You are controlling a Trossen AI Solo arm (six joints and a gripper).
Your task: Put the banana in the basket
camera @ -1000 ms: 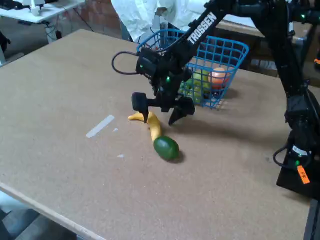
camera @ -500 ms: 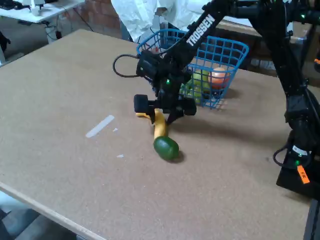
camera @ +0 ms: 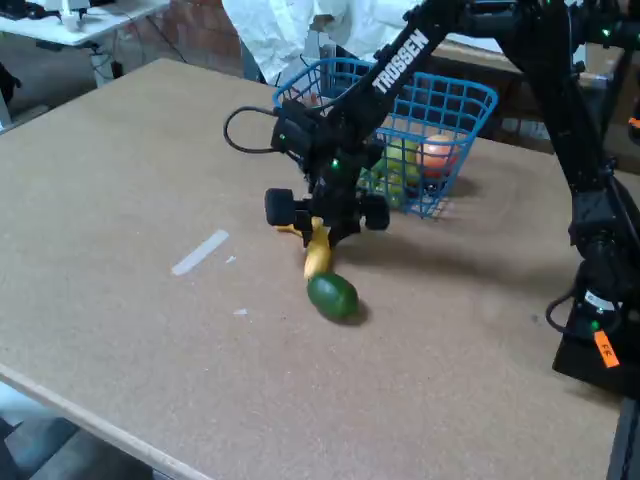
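Observation:
The yellow banana (camera: 317, 254) lies on the brown table in the fixed view, its lower end touching a dark green oval fruit (camera: 332, 296). My black gripper (camera: 318, 232) hangs over the banana's upper half with its fingers closed in on either side of it, shut on the banana. The banana's upper end pokes out left of the fingers. Behind the arm, at the table's far side, stands the blue wire basket (camera: 468, 100); green fruit and an orange-pink one lie in it.
A strip of pale tape (camera: 200, 251) is stuck to the table left of the banana. The arm's black base (camera: 598, 330) stands at the right edge. A white cloth hangs behind the basket.
The gripper came down from above the banana and its fingers closed from wide apart onto the fruit. The banana shifted slightly and turned more upright in the picture.

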